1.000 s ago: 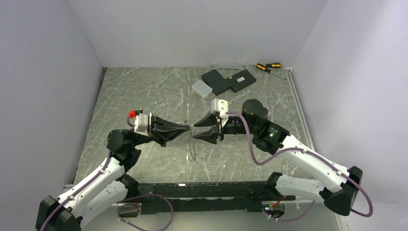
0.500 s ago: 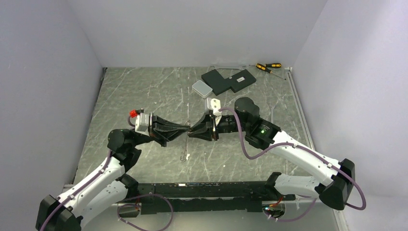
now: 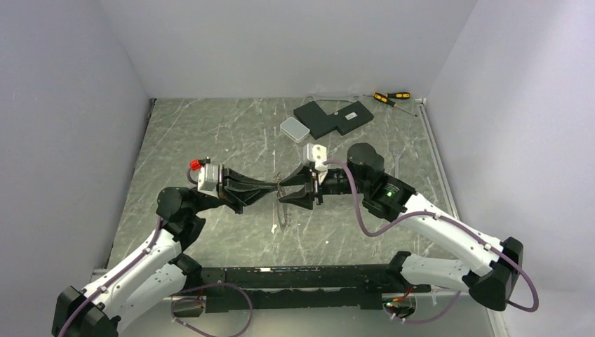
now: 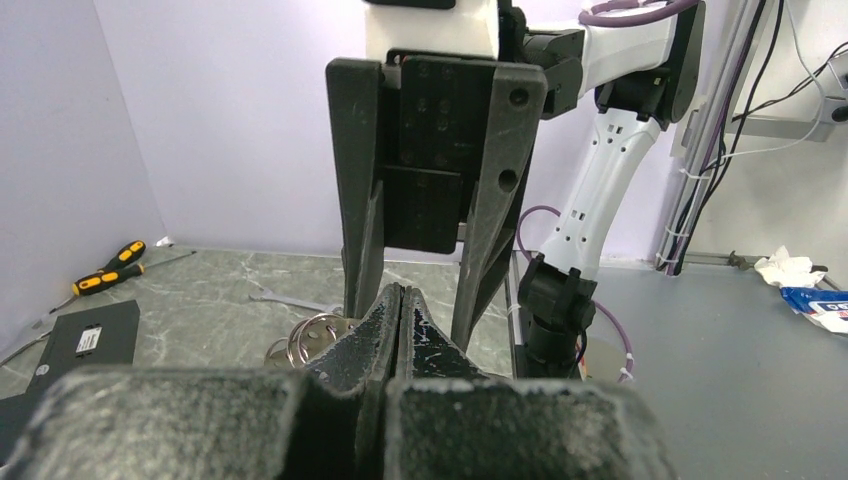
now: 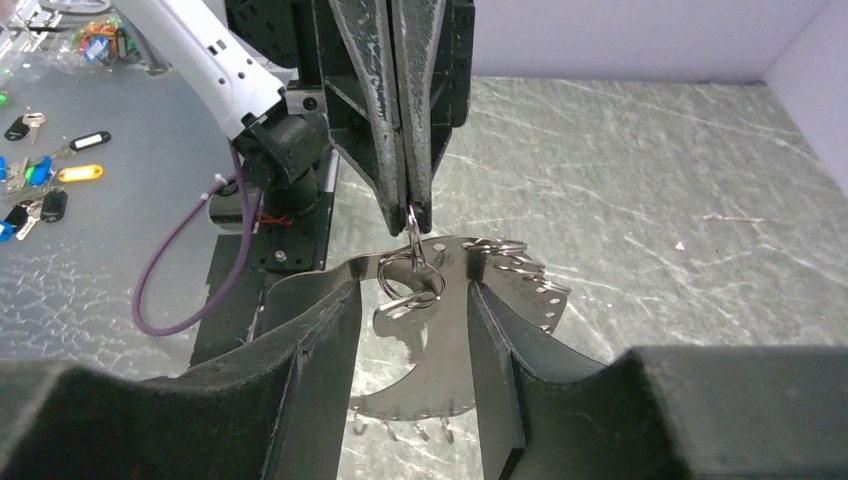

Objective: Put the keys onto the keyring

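Note:
My left gripper [image 3: 278, 187] is shut on a silvery split keyring [image 5: 412, 272] and holds it above the table's middle. Another small ring [image 5: 400, 322] hangs on that ring. A flat crescent metal plate [image 5: 452, 345] with holes and several small rings hangs behind it. My right gripper [image 3: 282, 190] is open, tip to tip with the left one. Its fingers [image 5: 320, 340] stand on either side of the two rings without touching them. In the left wrist view the rings [image 4: 315, 335] show just left of my shut fingertips [image 4: 400, 305].
A small white box [image 3: 295, 128], black flat blocks [image 3: 333, 117] and yellow-handled screwdrivers [image 3: 391, 97] lie at the back. A thin wrench [image 4: 290, 298] lies on the table behind the grippers. Tagged keys [image 5: 40, 180] lie off the table.
The right gripper was closer in half a second ago; it has drawn back slightly to the right with its jaws open. The left gripper has stayed put, shut on the ring.

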Action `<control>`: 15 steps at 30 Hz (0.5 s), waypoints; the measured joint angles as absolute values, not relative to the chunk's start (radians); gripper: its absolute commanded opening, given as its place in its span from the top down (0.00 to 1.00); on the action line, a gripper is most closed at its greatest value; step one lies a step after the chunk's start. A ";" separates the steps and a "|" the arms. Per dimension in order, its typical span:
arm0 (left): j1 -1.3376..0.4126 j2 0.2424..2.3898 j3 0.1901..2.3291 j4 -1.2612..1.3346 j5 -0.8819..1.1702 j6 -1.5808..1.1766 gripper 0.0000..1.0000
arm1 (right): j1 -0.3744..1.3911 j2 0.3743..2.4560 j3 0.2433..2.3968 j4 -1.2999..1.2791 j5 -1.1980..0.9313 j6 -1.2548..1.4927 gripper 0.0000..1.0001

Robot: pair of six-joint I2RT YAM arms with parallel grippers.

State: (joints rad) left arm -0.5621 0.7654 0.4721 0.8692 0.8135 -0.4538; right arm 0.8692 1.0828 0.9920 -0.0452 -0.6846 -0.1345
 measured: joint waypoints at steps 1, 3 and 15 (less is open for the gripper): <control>-0.562 0.765 0.472 0.869 0.813 -0.454 1.00 | 0.869 1.074 0.992 -0.045 -0.684 -0.136 0.55; -0.562 0.765 0.474 0.867 0.813 -0.454 1.00 | 0.869 1.058 0.992 -0.045 -0.681 -0.139 0.56; -0.562 0.785 0.474 0.871 0.815 -0.461 1.00 | 0.869 1.028 0.992 -0.023 -0.663 -0.138 0.78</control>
State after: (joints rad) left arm -0.5621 0.7845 0.4736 0.8715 0.8146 -0.4614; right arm 0.8692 1.0275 0.9920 -0.0227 -0.6628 -0.1383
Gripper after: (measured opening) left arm 0.011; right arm 0.287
